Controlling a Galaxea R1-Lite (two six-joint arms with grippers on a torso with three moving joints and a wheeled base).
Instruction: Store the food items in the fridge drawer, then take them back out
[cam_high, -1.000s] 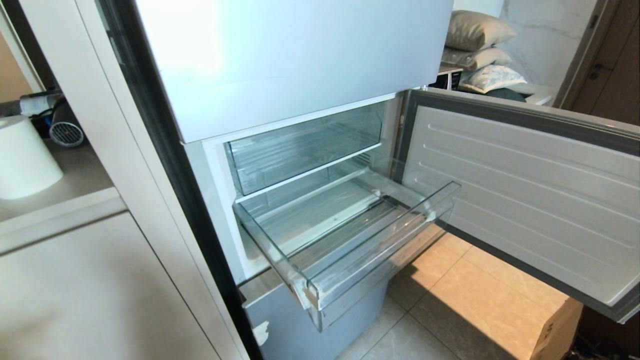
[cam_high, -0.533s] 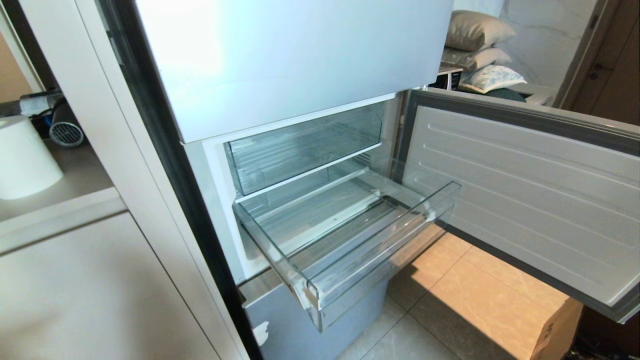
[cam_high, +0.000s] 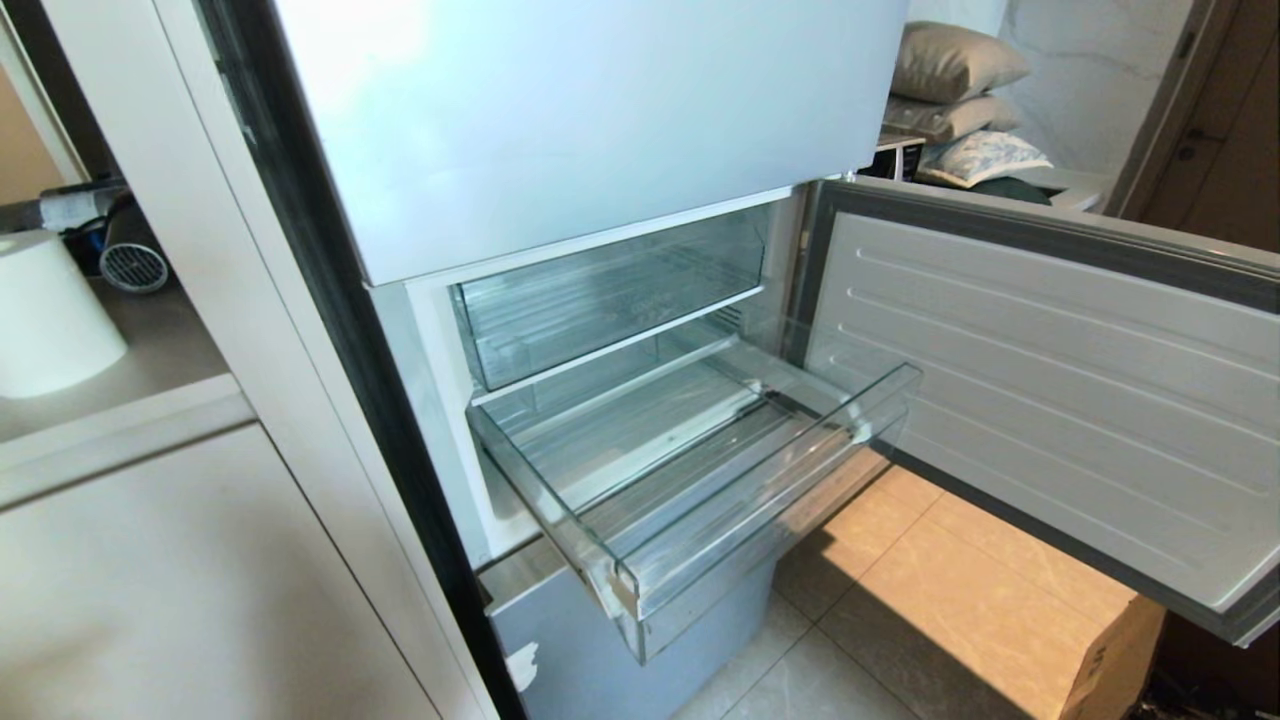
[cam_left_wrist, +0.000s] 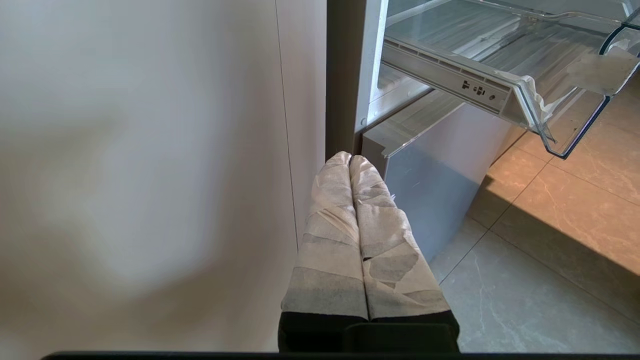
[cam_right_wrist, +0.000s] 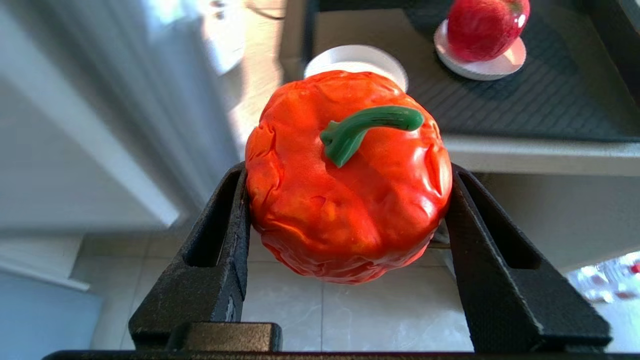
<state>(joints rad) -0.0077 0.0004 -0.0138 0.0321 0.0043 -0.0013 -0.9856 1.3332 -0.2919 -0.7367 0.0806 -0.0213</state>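
Fridge drawer (cam_high: 700, 480) pulled out over the tiled floor (cam_high: 900, 600), its top uncovered and open to entry from above; the upper clear bin (cam_high: 610, 290) overhangs only its rear part. The open fridge door (cam_high: 1050, 400) bounds the approach on the right, the tall cabinet (cam_high: 200, 560) on the left. Right gripper (cam_right_wrist: 345, 200), its fingers clamped on the orange-red fruit (cam_right_wrist: 350, 185), hangs above bare floor, clear of the dark tray (cam_right_wrist: 500, 95) holding the apple (cam_right_wrist: 485, 25).

right gripper (cam_right_wrist: 345, 210) clamps orange-red fruit (cam_right_wrist: 345, 185), green stem up, off the floor; red apple (cam_right_wrist: 485, 25) on white disc (cam_right_wrist: 480, 62) beyond.
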